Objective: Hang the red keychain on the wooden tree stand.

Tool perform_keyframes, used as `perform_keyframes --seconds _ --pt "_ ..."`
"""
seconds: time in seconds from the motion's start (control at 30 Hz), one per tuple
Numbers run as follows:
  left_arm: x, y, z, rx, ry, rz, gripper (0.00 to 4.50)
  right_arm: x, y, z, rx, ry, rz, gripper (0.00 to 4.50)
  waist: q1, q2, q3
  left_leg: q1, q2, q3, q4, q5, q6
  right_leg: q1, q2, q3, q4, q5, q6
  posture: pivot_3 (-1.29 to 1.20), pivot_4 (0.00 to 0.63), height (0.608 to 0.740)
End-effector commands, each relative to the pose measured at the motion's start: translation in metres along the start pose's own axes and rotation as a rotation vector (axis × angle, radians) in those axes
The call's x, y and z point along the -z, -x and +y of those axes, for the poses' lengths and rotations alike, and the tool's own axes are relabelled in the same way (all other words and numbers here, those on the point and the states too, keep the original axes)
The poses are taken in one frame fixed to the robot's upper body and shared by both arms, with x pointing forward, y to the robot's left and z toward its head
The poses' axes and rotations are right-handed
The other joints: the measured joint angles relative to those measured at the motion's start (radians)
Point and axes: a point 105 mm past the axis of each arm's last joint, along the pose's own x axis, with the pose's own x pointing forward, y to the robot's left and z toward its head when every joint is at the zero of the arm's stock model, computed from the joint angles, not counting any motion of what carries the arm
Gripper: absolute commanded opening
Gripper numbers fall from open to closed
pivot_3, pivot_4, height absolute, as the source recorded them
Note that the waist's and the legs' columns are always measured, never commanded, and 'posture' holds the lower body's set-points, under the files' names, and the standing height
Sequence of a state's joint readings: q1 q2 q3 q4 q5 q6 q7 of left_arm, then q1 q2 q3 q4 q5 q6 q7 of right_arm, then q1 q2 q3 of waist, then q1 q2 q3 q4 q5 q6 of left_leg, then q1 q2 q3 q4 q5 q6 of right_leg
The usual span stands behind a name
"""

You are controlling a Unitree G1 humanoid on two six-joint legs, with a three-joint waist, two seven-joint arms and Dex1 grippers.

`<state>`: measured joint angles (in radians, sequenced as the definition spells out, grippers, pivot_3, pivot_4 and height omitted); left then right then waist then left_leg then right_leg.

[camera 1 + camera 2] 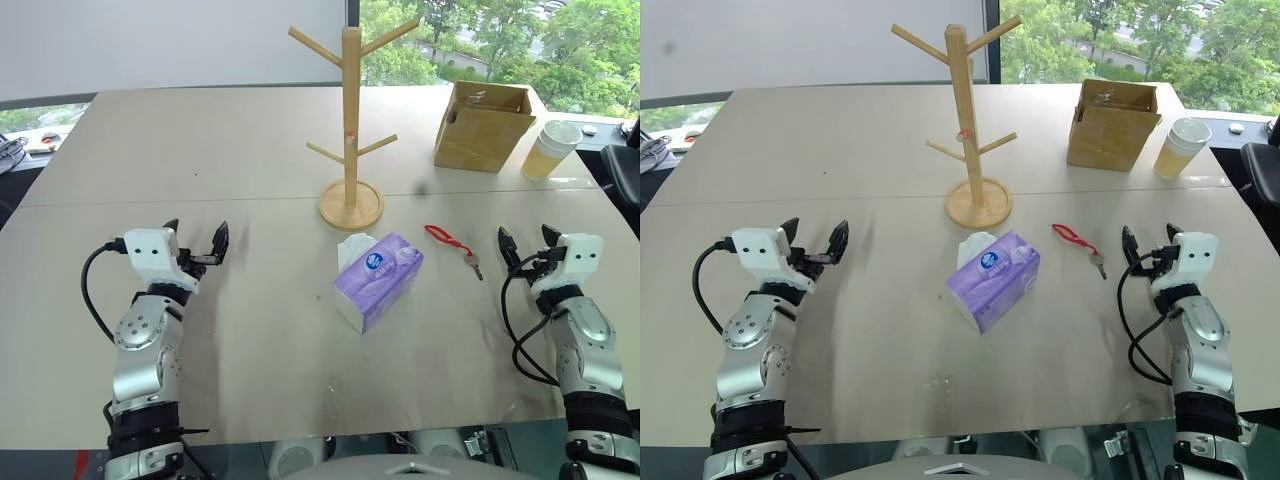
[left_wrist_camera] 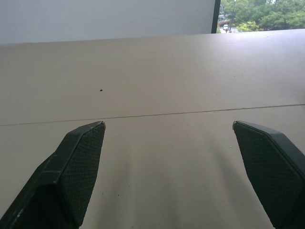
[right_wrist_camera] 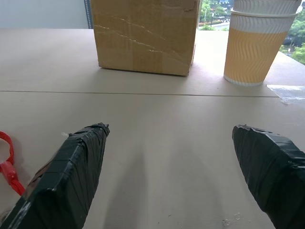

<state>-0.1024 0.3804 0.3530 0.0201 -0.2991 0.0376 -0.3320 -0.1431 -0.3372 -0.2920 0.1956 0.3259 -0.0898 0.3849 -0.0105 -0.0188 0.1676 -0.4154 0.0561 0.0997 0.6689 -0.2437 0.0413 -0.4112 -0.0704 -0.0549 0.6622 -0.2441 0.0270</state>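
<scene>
A purple-and-white tissue pack (image 1: 377, 280) lies at the centre of the beige table (image 1: 250, 340), directly below the tall light-wood tree stand (image 1: 351, 130) with its round base and angled pegs, while a brown cardboard box (image 1: 483, 125) and a yellow ribbed paper cup (image 1: 551, 150) sit at the upper right. The thin red cord keychain with its small silver key (image 1: 451, 243) lies flat at centre right, between the tissue pack and the right gripper (image 1: 524, 243), just beside that gripper's fingers but apart from them. Both it and the left gripper (image 1: 195, 241), at lower left and well apart from the keychain, hold their black fingers spread wide and empty above the table.
</scene>
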Motion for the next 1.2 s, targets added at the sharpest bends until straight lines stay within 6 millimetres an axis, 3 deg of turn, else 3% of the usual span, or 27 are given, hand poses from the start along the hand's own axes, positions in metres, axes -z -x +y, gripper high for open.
perform_keyframes --seconds 0.03,0.77,0.87,0.97,1.2 --pt "-0.011 -0.002 0.000 0.016 -0.010 -0.041 4.47 -0.017 0.000 -0.007 0.012 0.026 -0.061 4.50 0.000 0.000 0.000 0.000 0.000 0.000 0.000 0.000 0.000 0.000 0.000 0.000 0.000 0.000 0.000 0.00 0.150 0.740" --pt "-0.012 -0.001 -0.004 0.046 0.010 -0.049 4.47 -0.016 0.003 -0.007 0.013 0.027 -0.060 4.50 0.000 0.000 0.000 0.000 0.000 0.000 0.000 0.000 0.000 0.000 0.000 0.000 0.000 0.000 0.000 0.00 0.150 0.740" --pt "-0.022 0.004 -0.030 0.225 0.116 -0.091 4.47 -0.016 0.003 -0.007 -0.008 0.034 -0.051 4.50 0.000 0.000 0.000 0.000 0.000 0.000 0.000 0.000 0.000 0.000 0.000 0.000 0.000 0.000 0.000 0.00 0.150 0.740" --pt "-0.025 0.021 -0.063 0.482 0.147 -0.071 4.47 -0.017 0.001 -0.007 -0.069 0.035 -0.029 4.50 -0.001 0.000 0.000 0.000 0.000 0.001 0.000 0.000 0.000 0.000 0.000 0.000 0.000 0.000 0.000 0.00 0.150 0.740" --pt "-0.031 0.067 -0.093 0.843 0.092 -0.082 4.47 -0.026 0.004 -0.004 -0.298 0.014 0.046 4.50 -0.002 0.002 0.000 0.001 0.001 0.001 0.000 -0.002 0.004 0.000 0.000 0.001 0.000 0.000 0.000 0.00 0.150 0.740"
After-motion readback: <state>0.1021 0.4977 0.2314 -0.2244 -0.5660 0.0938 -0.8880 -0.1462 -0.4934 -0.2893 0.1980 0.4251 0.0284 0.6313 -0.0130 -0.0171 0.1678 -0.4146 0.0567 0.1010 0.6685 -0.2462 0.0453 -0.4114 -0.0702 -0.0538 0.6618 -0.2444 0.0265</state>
